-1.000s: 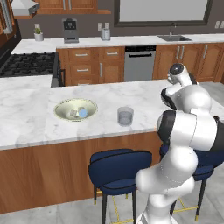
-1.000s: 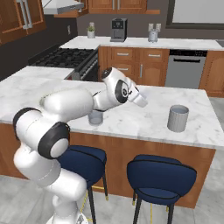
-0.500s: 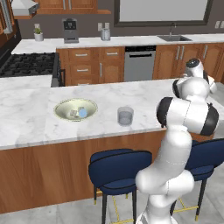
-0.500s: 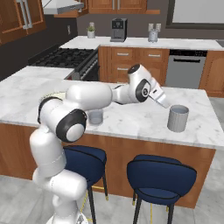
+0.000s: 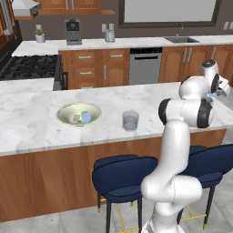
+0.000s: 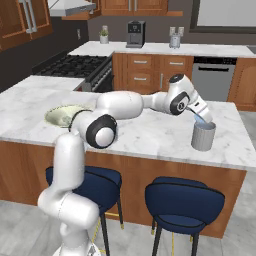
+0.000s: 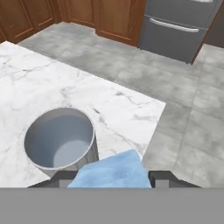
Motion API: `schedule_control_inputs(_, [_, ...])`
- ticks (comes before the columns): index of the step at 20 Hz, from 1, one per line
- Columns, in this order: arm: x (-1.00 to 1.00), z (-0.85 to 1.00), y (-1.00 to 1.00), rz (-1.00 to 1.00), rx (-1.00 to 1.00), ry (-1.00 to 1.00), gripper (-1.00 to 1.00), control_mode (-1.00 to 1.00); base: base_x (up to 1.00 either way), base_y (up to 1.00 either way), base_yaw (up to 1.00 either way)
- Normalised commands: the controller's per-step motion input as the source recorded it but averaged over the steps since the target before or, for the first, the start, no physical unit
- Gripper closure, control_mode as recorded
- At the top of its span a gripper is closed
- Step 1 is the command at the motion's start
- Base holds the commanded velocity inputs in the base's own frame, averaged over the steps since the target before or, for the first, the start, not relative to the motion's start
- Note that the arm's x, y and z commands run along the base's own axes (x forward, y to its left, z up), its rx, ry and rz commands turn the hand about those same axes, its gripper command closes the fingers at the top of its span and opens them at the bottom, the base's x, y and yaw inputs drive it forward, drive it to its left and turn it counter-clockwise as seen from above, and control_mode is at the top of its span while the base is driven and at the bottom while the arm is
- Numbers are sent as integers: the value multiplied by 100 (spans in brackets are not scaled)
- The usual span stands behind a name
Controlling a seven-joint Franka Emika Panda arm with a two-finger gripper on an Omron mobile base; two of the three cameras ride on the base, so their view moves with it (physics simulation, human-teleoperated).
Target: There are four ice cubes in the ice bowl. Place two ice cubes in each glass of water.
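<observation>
Delivery step: the jaws [image 7: 114,180] are clamped on a pale blue ice cube [image 7: 113,171], carried just above and beside the rim of the far glass of water [image 7: 60,138] near the table [image 7: 118,109] end; next it should centre over the mouth, then release. The other grey tumbler [image 5: 130,120] stands near the ice bowl [image 5: 63,112], which holds remaining cubes [image 5: 85,117]

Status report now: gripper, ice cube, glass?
Gripper shut on ice cube. Poised just above glass, near its rim. Path into glass unobstructed.
</observation>
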Motion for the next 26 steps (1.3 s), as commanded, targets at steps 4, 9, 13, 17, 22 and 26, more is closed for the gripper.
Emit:
schedule_control_inputs(4, [55,-44,-4,0,0,17,100,-100,0,0,0])
schedule_control_inputs(9, [53,-34,-7,0,0,5,100,-100,0,0,0])
schedule_control_inputs(13, [47,-46,-34,0,0,0,100,-100,0,0,0])
schedule_control_inputs(17, [26,-21,-35,0,0,3,100,-100,0,0,0])
schedule_control_inputs(22, [1,0,-13,0,0,0,100,-100,0,0,0])
schedule_control_inputs(26, [11,-29,2,0,0,0,100,-100,0,0,0])
